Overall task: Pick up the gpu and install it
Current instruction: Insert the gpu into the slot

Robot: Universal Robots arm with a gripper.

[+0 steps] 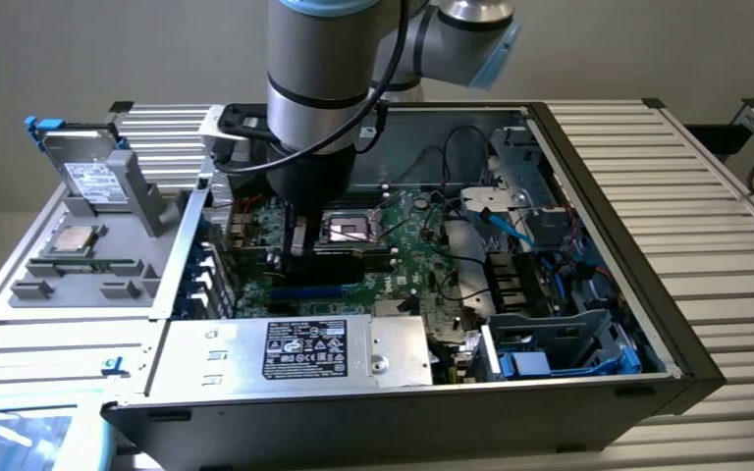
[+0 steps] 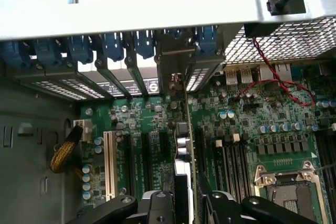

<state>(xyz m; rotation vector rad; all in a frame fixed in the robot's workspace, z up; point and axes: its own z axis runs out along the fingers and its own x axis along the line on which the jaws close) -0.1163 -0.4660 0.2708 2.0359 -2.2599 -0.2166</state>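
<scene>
My gripper (image 1: pixel 309 243) reaches down into the open computer case (image 1: pixel 613 147), over the green motherboard (image 1: pixel 410 260). It is shut on the gpu (image 1: pixel 347 259), whose black shroud shows just below the wrist. In the wrist view the gpu (image 2: pixel 182 142) stands edge-on between my fingers (image 2: pixel 157 208), running over the expansion slots (image 2: pixel 149 156). Its metal end bracket (image 2: pixel 173 69) sits at the case's rear slot openings, among the blue latches (image 2: pixel 113 45). Whether the card's edge is seated in a slot I cannot tell.
A power supply (image 1: pixel 311 348) with a black label lies at the case's near edge. The CPU socket (image 2: pixel 286 187) is beside the card. Red wires (image 2: pixel 273 82) and a yellow cable (image 2: pixel 63 153) lie nearby. A grey tray (image 1: pixel 36 289) at the exterior view's left carries a hard drive (image 1: pixel 89 177).
</scene>
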